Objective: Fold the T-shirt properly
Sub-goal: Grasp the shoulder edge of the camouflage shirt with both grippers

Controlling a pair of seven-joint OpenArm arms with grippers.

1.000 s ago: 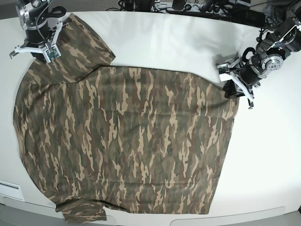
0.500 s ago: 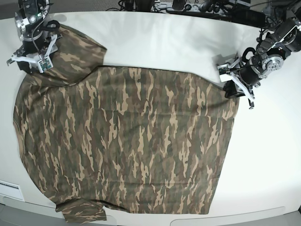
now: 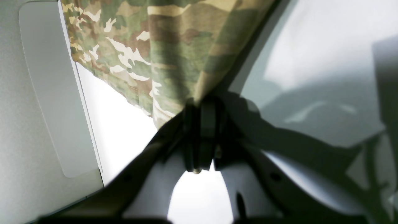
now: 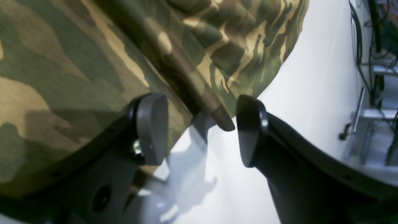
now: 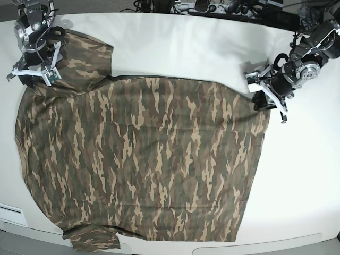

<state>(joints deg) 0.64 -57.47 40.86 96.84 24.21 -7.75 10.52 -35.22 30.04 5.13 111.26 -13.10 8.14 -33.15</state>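
The camouflage T-shirt (image 5: 143, 159) lies spread flat on the white table (image 5: 202, 48), one sleeve (image 5: 85, 58) at the back left and the other (image 5: 93, 240) at the front edge. My right gripper (image 5: 32, 73) is at the back-left sleeve. In the right wrist view it (image 4: 202, 130) is open, with a raised fold of cloth (image 4: 199, 84) ending between the fingers (image 4: 152, 129) and not pinched. My left gripper (image 5: 263, 101) is at the shirt's right corner. In the left wrist view it (image 3: 199, 124) is shut on the shirt's edge (image 3: 174, 62).
Cables and equipment (image 5: 212, 8) line the table's far edge. A pale flat panel (image 3: 46, 93) lies at the table's front edge beside the shirt's hem. Bare table surface (image 5: 297, 175) lies right of the shirt.
My right gripper has moved left and a little toward the front, and the back-left sleeve has drawn in leftward with it. The left gripper has stayed put on the shirt's corner.
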